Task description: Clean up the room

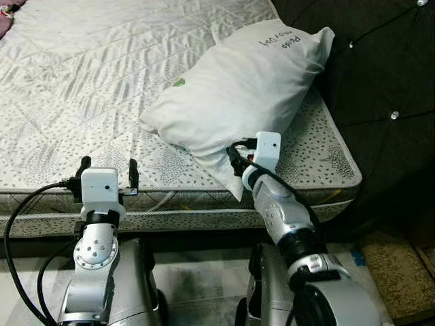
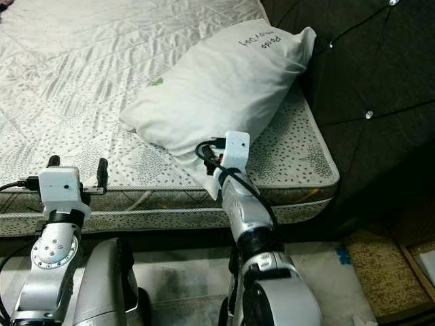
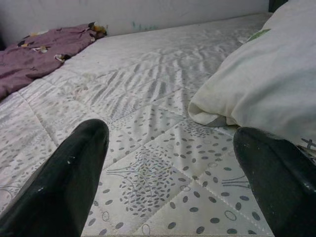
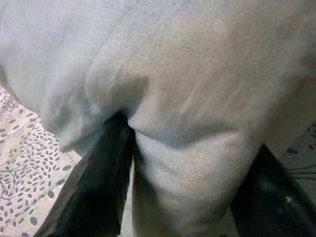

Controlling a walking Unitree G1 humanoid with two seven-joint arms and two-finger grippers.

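Right pincer (image 1: 234, 157) seemingly grips the white pillow (image 1: 238, 88) on the mattress (image 1: 81, 81); left pincer (image 1: 108, 171) open

My right gripper (image 4: 182, 197) pinches matt, wrinkled white pillow (image 1: 238, 95) cloth between smooth, glossy black fingers (image 4: 98, 187). Ahead of my left gripper (image 3: 173, 182) I see quilted mattress (image 3: 148, 98) fabric, dot-printed.

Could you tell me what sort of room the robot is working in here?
Most likely a bedroom. A bare quilted mattress fills the view, a white pillow lies at its end against a dark tufted headboard, and a purple cloth is crumpled at the far side. The right gripper pinches the pillow's corner.
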